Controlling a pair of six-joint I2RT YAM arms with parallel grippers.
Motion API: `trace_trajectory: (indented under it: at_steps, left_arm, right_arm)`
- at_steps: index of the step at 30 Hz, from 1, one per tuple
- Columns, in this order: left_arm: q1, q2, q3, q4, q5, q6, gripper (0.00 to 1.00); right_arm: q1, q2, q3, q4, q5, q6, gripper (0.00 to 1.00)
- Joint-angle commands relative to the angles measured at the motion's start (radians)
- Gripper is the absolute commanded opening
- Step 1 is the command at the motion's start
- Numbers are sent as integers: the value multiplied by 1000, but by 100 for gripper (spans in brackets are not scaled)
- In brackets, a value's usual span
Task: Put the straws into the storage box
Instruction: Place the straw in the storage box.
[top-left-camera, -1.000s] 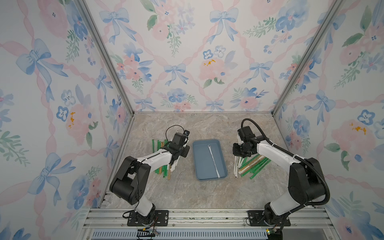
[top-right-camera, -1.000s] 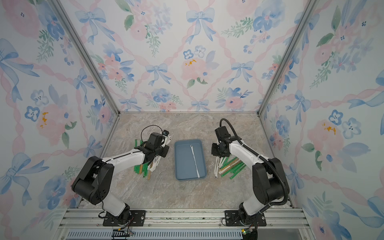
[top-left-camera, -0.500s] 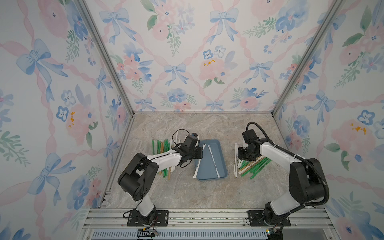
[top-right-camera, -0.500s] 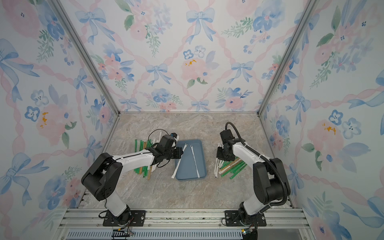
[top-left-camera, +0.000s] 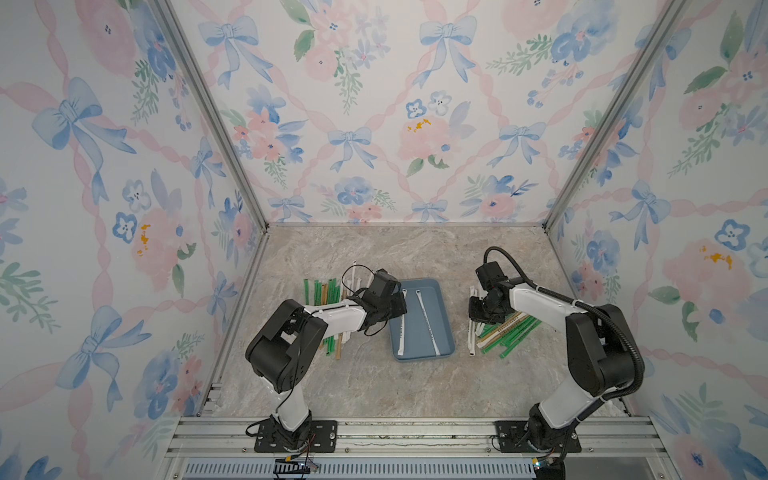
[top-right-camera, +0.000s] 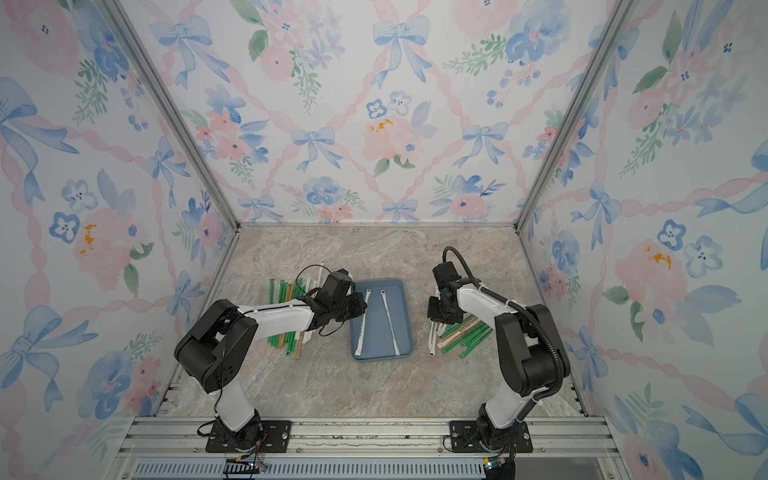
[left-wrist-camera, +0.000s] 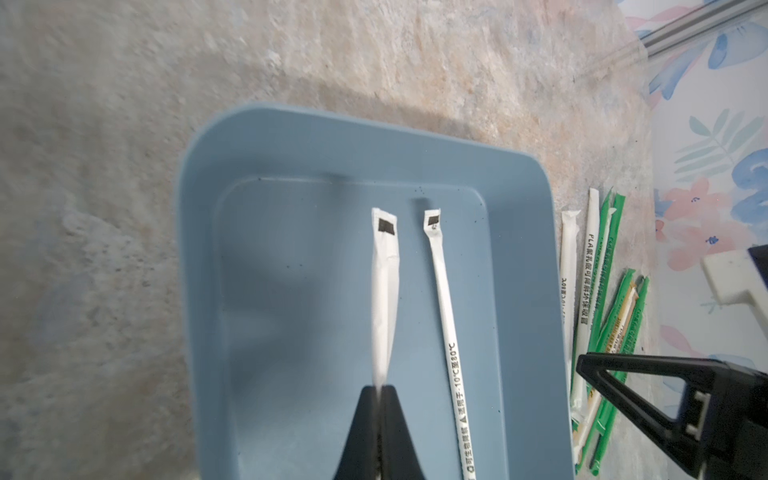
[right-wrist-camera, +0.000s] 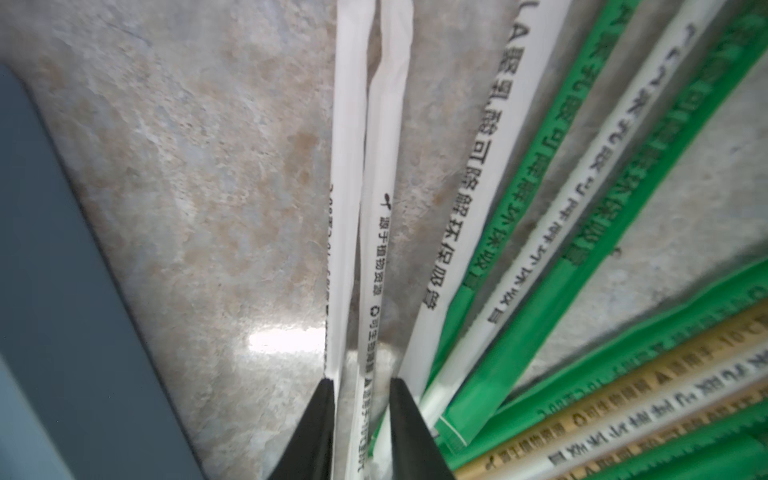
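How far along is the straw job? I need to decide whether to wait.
Done: one white straw lies in the box. In hand: the left gripper is shut on a second white straw over the box. The right gripper, jaws open, straddles a printed straw in the right pile. Left: that pile and the left pile, both outside the box.

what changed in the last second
The left gripper, shut on a white straw, carried it from the left pile across over the storage box, beside the printed straw already there. The box, that printed straw and the right pile stayed put; the right gripper, open at that pile, moved lower.
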Motion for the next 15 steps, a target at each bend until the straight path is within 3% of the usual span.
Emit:
trace_trajectory:
  at_steps: [1, 11, 15]
  left_arm:
    - [-8, 12, 2, 17, -53, -55, 6]
    - [-13, 36, 40, 17, -116, -53, 9]
    - [-20, 43, 48, 17, -127, -45, 22]
  right_arm:
    - [13, 23, 33, 1, 3, 11, 26]
    - [40, 37, 47, -12, 20, 11, 24]
    - [41, 59, 53, -27, 37, 12, 23]
